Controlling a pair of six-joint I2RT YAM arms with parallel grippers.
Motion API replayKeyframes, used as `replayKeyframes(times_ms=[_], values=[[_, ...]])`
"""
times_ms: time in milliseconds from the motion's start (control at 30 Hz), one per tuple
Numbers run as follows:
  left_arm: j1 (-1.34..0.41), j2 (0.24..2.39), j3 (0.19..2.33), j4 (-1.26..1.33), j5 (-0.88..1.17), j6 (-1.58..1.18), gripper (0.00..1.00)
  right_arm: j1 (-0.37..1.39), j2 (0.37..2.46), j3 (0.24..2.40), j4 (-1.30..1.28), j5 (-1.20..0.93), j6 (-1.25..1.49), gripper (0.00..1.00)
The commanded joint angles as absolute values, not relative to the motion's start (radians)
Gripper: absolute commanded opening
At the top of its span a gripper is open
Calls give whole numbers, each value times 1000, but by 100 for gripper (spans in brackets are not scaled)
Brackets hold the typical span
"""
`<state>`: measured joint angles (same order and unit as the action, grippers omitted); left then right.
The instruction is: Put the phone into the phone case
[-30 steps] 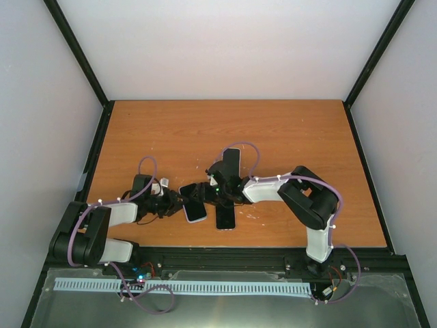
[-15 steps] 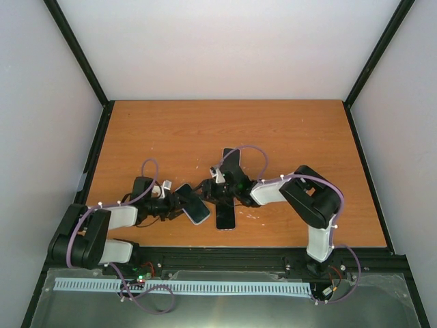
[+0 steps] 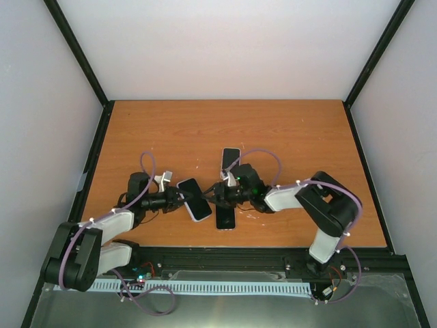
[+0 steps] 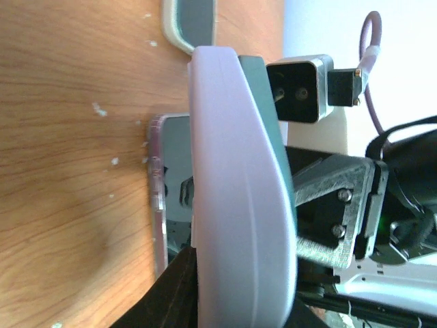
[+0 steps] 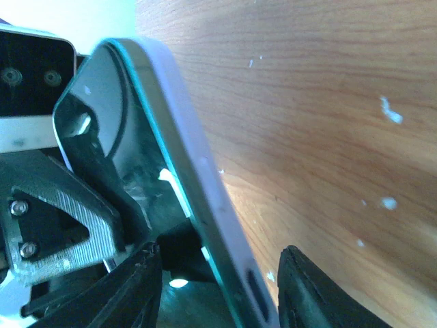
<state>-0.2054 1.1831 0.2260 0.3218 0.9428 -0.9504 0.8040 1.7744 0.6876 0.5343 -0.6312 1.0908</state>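
Phone (image 3: 193, 199) now clamped in left fingers (image 4: 175, 295), right fingers (image 5: 313, 292) narrowed but apart around its end.

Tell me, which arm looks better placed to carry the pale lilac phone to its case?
Probably left: the left gripper is closed on the pale lilac phone, while the right gripper only straddles its other end, jaws apart.

Worktop (image 3: 287, 130): orange-brown wood grain with small white specks (image 4: 100, 109) scattered on it. Two items lie flat on it, both about mid-width. A light-rimmed phone (image 3: 230, 158) sits mid-depth, long axis toward the far edge. A dark slab (image 3: 225, 219) lies in line with it, nearer the near edge, not touching.
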Motion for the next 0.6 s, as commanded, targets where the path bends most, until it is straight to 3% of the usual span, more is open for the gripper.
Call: replayKeyframes(times_ms=[0, 333, 567], values=[[-213, 1106, 290, 395, 1048, -906, 17, 751, 1630, 638, 542, -666, 1029, 57], [-247, 1019, 346, 533, 1166, -976, 16, 750, 1365, 522, 591, -757, 1075, 79], [-300, 1018, 369, 664, 1208, -1047, 16, 770, 1312, 510, 677, -812, 1140, 81]])
